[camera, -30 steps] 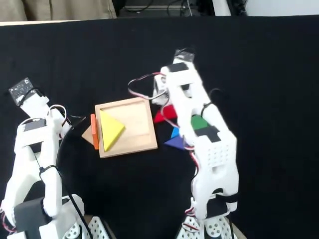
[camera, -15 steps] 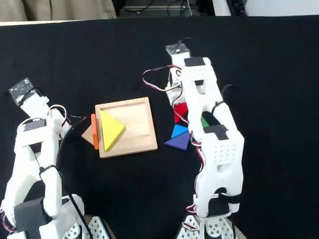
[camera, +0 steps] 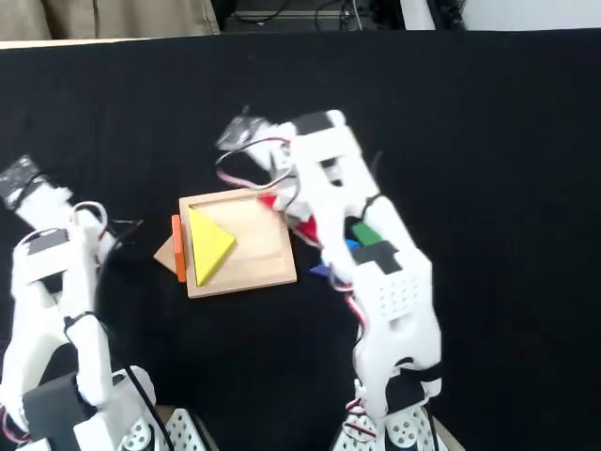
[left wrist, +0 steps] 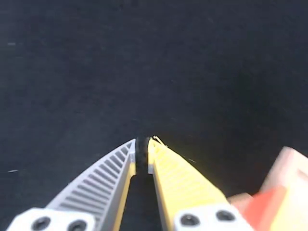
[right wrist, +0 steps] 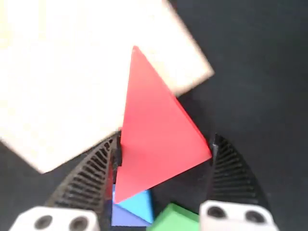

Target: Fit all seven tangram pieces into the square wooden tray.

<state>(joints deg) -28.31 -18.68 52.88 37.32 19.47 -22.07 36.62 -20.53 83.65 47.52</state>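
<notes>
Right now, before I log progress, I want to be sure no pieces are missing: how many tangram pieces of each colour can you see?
yellow piece: 1
orange piece: 1
tan piece: 1
red piece: 1
green piece: 1
light blue piece: 1
dark blue piece: 1
Total: 7

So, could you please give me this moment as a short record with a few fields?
Right gripper: shut on the red triangle, held at a corner of the tray
Left gripper: shut, holding nothing
In tray: yellow triangle
At tray's edge: orange piece
Outside tray: blue piece, green piece
</notes>
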